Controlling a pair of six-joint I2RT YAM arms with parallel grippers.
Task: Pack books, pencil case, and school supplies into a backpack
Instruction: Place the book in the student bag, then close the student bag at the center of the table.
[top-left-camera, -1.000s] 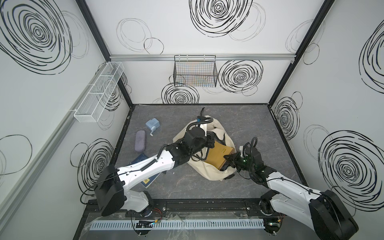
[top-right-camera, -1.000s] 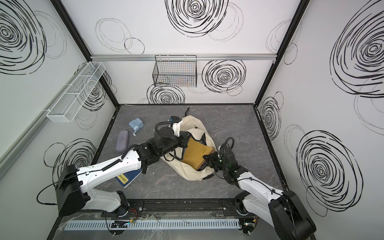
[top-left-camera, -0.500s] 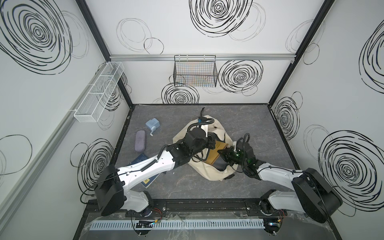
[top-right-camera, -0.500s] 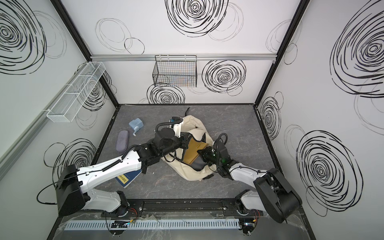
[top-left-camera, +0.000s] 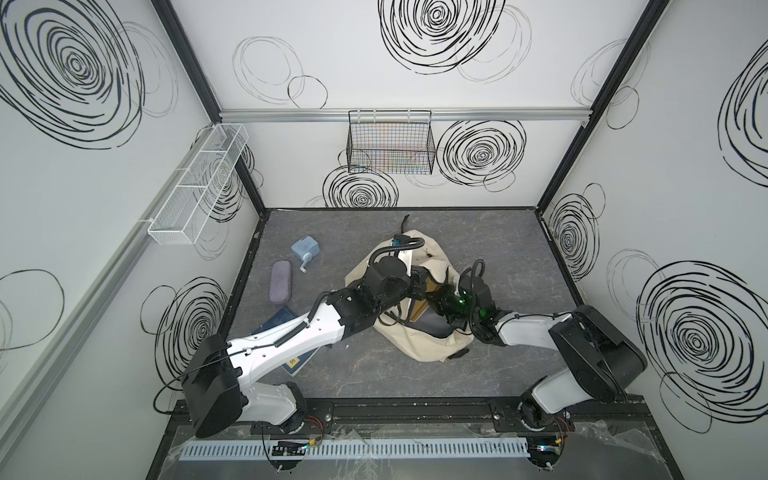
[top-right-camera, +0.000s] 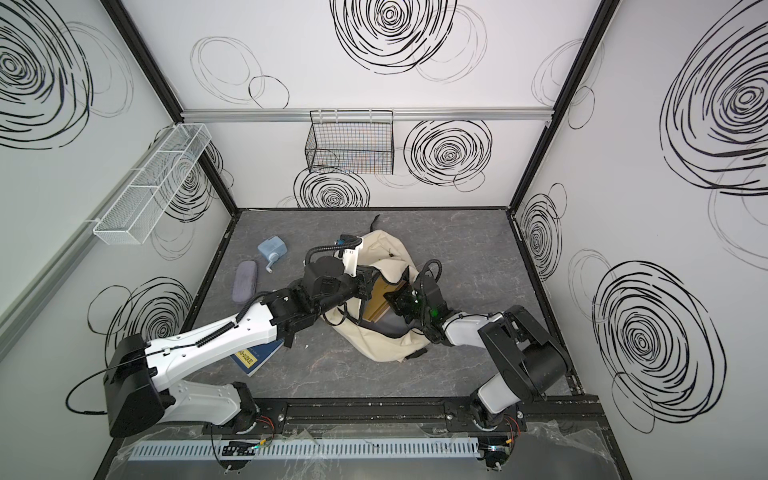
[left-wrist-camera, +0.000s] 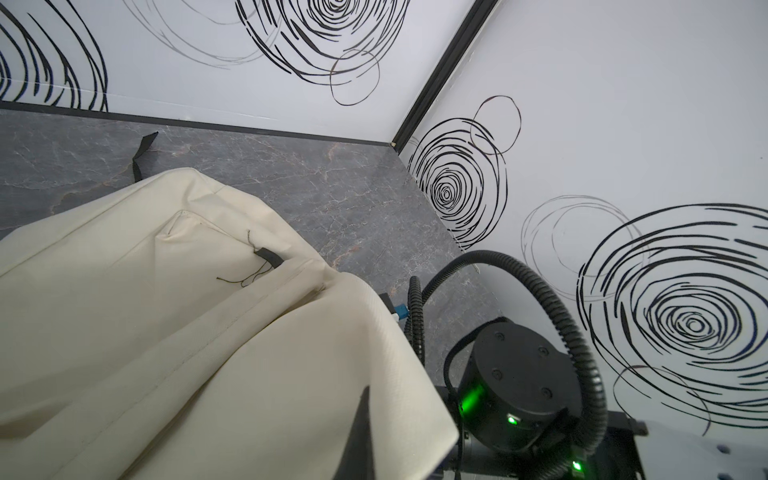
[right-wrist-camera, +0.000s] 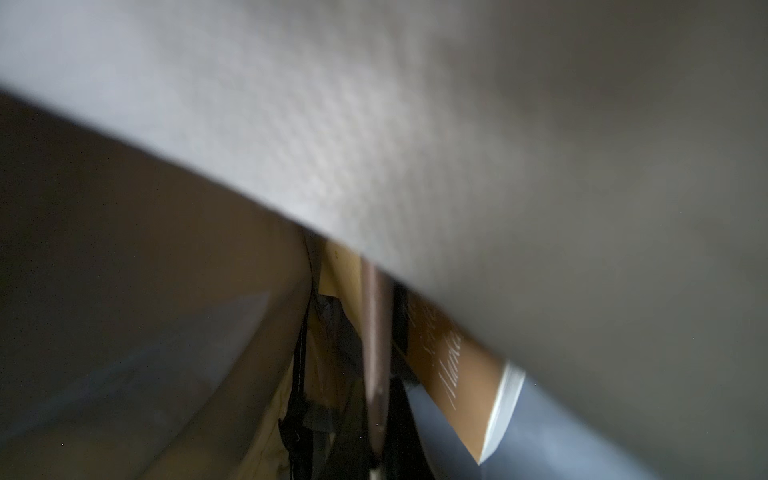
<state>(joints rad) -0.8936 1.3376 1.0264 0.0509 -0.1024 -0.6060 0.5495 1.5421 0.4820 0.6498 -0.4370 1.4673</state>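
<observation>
Presently in hand: seating the kraft book (top-left-camera: 419, 311) in the backpack (top-left-camera: 415, 353), by my reading.
Left gripper (top-left-camera: 420, 284): clenched, apparently on the cream rim of the backpack's mouth and propping it open; in the left wrist view the fabric drapes right across it.
Right gripper (top-left-camera: 442, 301): clenched at the book's exposed edge; whether it actually pinches the cover I cannot tell.
Key relation: the book stands tilted in the mouth between the two grippers, just on the left-arm side of the right gripper, its long axis seemingly pointing into the bag. The right arm is the nearer one to push it home.
Waiting on the desk (top-left-camera: 490, 257): navy book (top-left-camera: 277, 321) under the left arm; pencil case (top-left-camera: 280, 282) and sharpener (top-left-camera: 305, 249) well apart from the bag.
</observation>
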